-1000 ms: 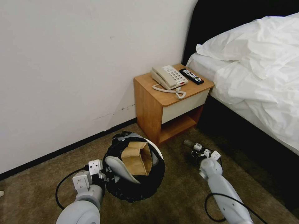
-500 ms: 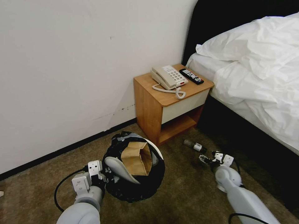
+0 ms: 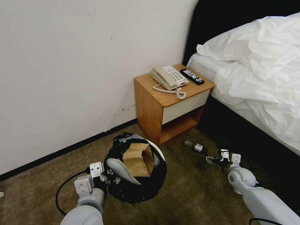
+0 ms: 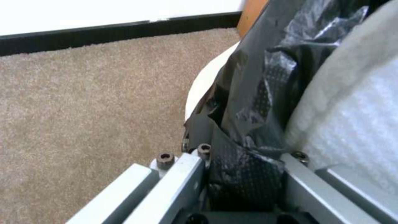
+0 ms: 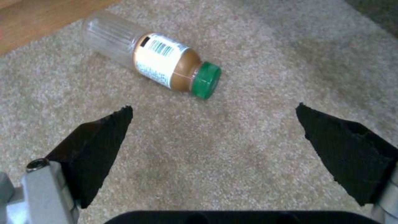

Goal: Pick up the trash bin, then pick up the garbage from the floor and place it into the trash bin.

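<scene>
Item: trash bin (image 3: 136, 170), white, black liner folded over its rim, on the carpet (image 3: 187, 193) beside the nightstand (image 3: 170, 103). I have the left gripper (image 3: 101, 181) clamped on its near rim; a brown paper bag (image 3: 137, 159) and a white slipper (image 3: 120, 170) lie inside.

Item: clear plastic bottle (image 3: 194, 146), green cap, on its side on the carpet, near the nightstand's foot.

Item: right gripper (image 3: 215, 160), low over the carpet, spread wide, empty, just short of the bottle.

Step in hand, as I judge it: approach to the bottle. Next I must advance until the fingers straddle the barrel, then close.

The right wrist view adds the bottle's (image 5: 155, 63) label and the gap ahead of the fingertips (image 5: 104, 133). The left wrist view adds liner (image 4: 248, 130) pinched in the jaws.
</scene>
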Robot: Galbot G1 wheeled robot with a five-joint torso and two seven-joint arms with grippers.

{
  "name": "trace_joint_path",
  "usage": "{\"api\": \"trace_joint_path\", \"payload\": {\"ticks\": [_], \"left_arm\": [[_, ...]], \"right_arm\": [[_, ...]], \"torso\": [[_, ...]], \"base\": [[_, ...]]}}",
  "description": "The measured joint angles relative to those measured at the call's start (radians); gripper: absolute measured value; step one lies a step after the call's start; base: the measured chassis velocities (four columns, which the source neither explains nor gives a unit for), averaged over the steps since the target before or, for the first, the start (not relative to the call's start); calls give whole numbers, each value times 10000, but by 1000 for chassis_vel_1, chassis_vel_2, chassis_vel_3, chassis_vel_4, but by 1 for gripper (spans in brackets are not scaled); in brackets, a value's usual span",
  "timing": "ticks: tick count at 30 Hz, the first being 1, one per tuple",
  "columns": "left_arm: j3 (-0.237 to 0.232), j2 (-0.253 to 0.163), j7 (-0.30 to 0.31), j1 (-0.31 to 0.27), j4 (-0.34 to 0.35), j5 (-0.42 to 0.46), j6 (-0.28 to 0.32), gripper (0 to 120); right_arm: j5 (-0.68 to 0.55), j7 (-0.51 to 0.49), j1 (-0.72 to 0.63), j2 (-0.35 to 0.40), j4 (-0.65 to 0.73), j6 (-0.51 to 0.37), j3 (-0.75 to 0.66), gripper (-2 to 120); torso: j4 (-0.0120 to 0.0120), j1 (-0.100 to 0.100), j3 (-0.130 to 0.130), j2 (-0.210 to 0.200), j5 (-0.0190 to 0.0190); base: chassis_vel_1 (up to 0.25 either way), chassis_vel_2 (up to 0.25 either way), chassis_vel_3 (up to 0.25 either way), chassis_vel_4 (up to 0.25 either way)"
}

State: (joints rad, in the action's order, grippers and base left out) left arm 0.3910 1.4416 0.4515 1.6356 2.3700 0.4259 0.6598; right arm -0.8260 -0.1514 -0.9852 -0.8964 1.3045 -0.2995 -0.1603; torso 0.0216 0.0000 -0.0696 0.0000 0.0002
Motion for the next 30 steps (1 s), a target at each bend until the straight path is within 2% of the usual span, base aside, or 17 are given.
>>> {"api": "trace_joint_path", "payload": {"ticks": [10,20,30], "left_arm": [[139,-69,-27,-41,-73,-37,-45,0],[171,-125,-35,-157,-209,-5,-54,0],[179,-83,-37,-203,-266,26,-64,0]], "right_arm": [[401,584,661,-28,-793,83,600,100],[1895,1617,1447,-16,-1860,382,1200,100],[3313,2758,3024,-2,-3048,636,2324,100]], "torso": [[-1,0,0,0,-1],[0,0,-1,0,-2],[1,0,-1,0,-3]], "base": [[0,0,0,0],[0,0,0,0],[0,0,0,0]]}}
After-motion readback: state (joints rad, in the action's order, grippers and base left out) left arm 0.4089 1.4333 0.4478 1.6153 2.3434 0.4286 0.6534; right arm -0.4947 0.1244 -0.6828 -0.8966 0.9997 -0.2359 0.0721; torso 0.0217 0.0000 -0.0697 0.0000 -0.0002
